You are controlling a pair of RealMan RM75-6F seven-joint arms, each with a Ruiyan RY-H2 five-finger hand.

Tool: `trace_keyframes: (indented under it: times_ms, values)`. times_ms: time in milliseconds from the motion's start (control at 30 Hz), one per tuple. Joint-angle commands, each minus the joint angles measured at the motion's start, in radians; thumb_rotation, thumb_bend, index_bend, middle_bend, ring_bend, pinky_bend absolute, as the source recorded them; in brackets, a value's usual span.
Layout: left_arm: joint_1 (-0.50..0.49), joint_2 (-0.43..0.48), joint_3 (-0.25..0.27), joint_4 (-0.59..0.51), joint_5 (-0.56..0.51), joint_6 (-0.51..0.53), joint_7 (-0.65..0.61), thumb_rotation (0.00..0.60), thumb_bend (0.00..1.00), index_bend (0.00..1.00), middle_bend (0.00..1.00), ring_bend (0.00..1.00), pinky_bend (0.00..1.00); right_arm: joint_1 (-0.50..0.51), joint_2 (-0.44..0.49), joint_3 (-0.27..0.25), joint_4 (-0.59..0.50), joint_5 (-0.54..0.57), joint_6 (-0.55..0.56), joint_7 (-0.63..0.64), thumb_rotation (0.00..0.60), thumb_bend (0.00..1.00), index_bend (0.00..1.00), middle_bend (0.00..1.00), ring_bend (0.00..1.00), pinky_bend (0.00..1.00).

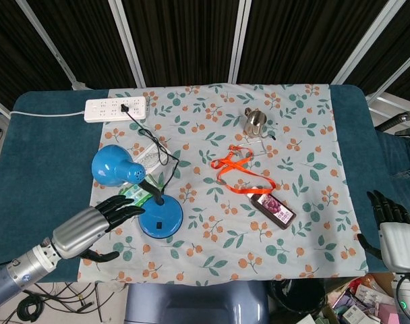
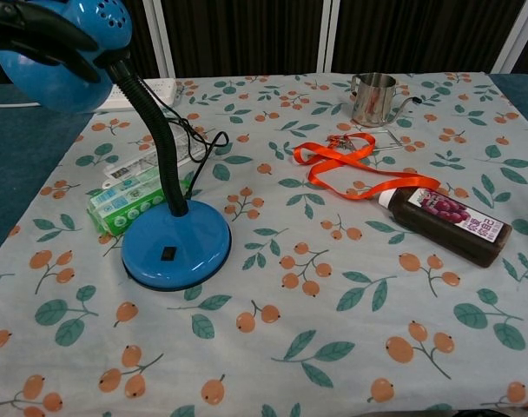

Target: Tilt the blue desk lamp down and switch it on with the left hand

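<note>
The blue desk lamp has a round base (image 1: 160, 217) (image 2: 177, 243) with a small black switch (image 2: 168, 254) on top, a black flexible neck (image 2: 155, 139) and a blue shade (image 1: 113, 166) (image 2: 69, 48). My left hand (image 1: 92, 227) hovers left of the base, below the shade, fingers spread and dark fingertips pointing at the base; it holds nothing. Its dark fingers (image 2: 29, 26) cross the shade in the chest view. My right hand (image 1: 392, 226) rests off the table's right front corner, fingers apart and empty.
A green packet (image 1: 139, 196) lies under the lamp neck. A white power strip (image 1: 115, 109) carries the lamp's cord. A steel cup (image 1: 254, 121), an orange ribbon (image 1: 240, 170) and a dark bottle (image 1: 272, 206) lie on the floral cloth to the right.
</note>
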Motion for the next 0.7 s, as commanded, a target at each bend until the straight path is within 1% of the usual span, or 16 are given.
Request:
trace_keyframes:
  times_ms: [33,133,233,300,367,400,433,567,633,700]
  values:
    - [0.052,-0.045,0.024,0.048,-0.011,0.019,0.086,0.600,0.26,0.00,0.14,0.07,0.08,0.000,0.000,-0.001,-0.001,-0.001,-0.002,0.001,0.600,0.15,0.00,0.05,0.12,0.16]
    - [0.108,-0.124,0.026,0.099,-0.057,0.045,0.202,0.600,0.28,0.00,0.18,0.11,0.13,0.001,0.002,-0.004,-0.004,-0.002,-0.006,0.006,0.600,0.15,0.00,0.05,0.12,0.16]
    - [0.132,-0.178,0.030,0.131,-0.080,0.047,0.249,0.600,0.29,0.00,0.28,0.21,0.26,0.001,0.003,-0.005,-0.005,-0.003,-0.008,0.006,0.600,0.15,0.00,0.05,0.12,0.16]
    - [0.151,-0.220,0.029,0.160,-0.111,0.050,0.278,0.600,0.30,0.01,0.38,0.33,0.42,0.001,0.005,-0.006,-0.006,-0.004,-0.009,0.009,0.600,0.15,0.00,0.05,0.12,0.16]
    - [0.180,-0.281,0.015,0.201,-0.146,0.079,0.332,0.600,0.34,0.03,0.48,0.49,0.60,0.001,0.006,-0.006,-0.006,-0.004,-0.009,0.010,0.600,0.16,0.00,0.05,0.12,0.16]
    - [0.195,-0.313,0.009,0.222,-0.162,0.094,0.364,0.600,0.36,0.03,0.50,0.53,0.65,0.001,0.006,-0.006,-0.006,-0.004,-0.009,0.011,0.600,0.16,0.00,0.05,0.12,0.16]
    - [0.207,-0.343,0.005,0.241,-0.174,0.105,0.394,0.600,0.41,0.03,0.52,0.57,0.69,0.002,0.006,-0.005,-0.006,-0.004,-0.009,0.011,0.600,0.16,0.00,0.05,0.12,0.16]
    - [0.233,-0.422,0.004,0.289,-0.217,0.104,0.474,0.600,0.56,0.03,0.59,0.65,0.75,0.002,0.006,-0.006,-0.005,-0.006,-0.009,0.011,0.600,0.15,0.00,0.05,0.12,0.16]
    - [0.243,-0.460,-0.001,0.312,-0.241,0.105,0.517,0.600,0.59,0.04,0.62,0.68,0.76,0.001,0.006,-0.006,-0.005,-0.006,-0.008,0.011,0.600,0.16,0.00,0.05,0.12,0.16]
    - [0.254,-0.498,-0.011,0.331,-0.265,0.114,0.551,0.600,0.60,0.07,0.65,0.71,0.77,0.001,0.006,-0.006,-0.005,-0.006,-0.007,0.011,0.600,0.16,0.00,0.05,0.12,0.16]
